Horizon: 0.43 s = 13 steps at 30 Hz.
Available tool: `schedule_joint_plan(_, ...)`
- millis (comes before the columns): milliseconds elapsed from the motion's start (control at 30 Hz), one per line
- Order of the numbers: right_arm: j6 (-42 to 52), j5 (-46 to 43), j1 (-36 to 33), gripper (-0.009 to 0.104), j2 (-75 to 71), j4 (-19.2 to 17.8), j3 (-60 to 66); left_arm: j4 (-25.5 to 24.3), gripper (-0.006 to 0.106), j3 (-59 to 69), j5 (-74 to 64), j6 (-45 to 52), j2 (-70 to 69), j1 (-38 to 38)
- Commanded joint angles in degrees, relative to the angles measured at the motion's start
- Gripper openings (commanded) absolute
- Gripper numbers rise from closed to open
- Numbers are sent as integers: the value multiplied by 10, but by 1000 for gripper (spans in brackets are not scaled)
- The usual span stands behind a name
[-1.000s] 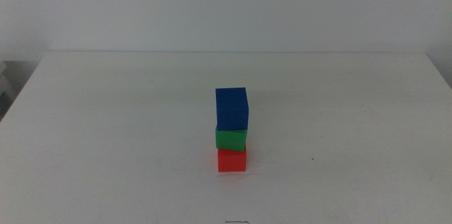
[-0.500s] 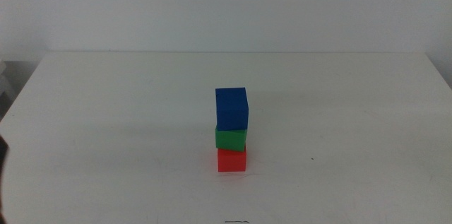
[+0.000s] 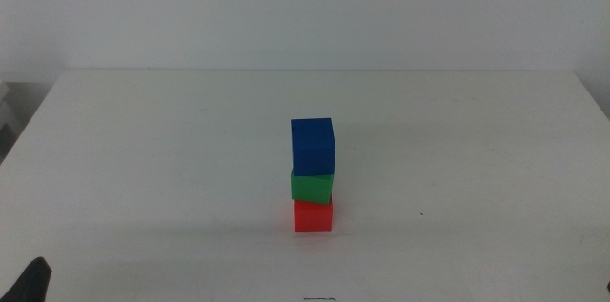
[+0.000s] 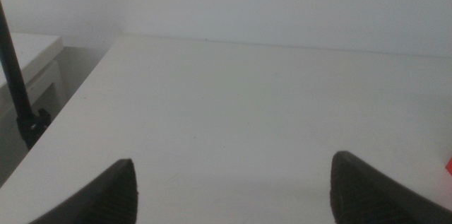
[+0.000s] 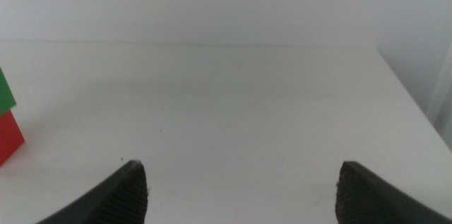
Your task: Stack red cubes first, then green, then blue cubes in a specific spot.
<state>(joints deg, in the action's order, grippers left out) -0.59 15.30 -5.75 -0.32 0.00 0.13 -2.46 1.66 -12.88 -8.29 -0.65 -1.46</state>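
A finished stack is seen mid-table: the red cube point(image 3: 313, 216) sits on the white table point(image 3: 143, 169), the green cube point(image 3: 312, 186) is set on it, and the blue cube point(image 3: 313, 146) is carried on top, turned slightly off square. Nothing is gripped. The left gripper point(image 4: 233, 189) is held low over bare tabletop with its jaws spread wide and nothing between them — only a red sliver of the stack is caught at its far edge. The right gripper point(image 5: 240, 189) is likewise spread and empty, with the red and green cubes well off to one side. In the middle view, a dark tip of the left gripper point(image 3: 30, 281) is spotted at about 8 o'clock from the stack, well apart from it. Half a second ago that dark shape was higher on the left edge; the stack has not shifted. A plain white wall point(image 3: 305, 7) is seen behind the table — pale furniture and a dark pole point(image 4: 15, 83) are glimpsed off its left side.
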Motion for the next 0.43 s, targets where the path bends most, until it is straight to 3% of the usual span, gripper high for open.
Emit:
schedule_joint_plan(0,6,-40,4,68,-1,-7,-4,0,94,-1,51,-5,-12,0)
schedule_joint_plan(400,6,-39,4,68,-16,-7,5,-13,94,-2,53,-5,-12,0)
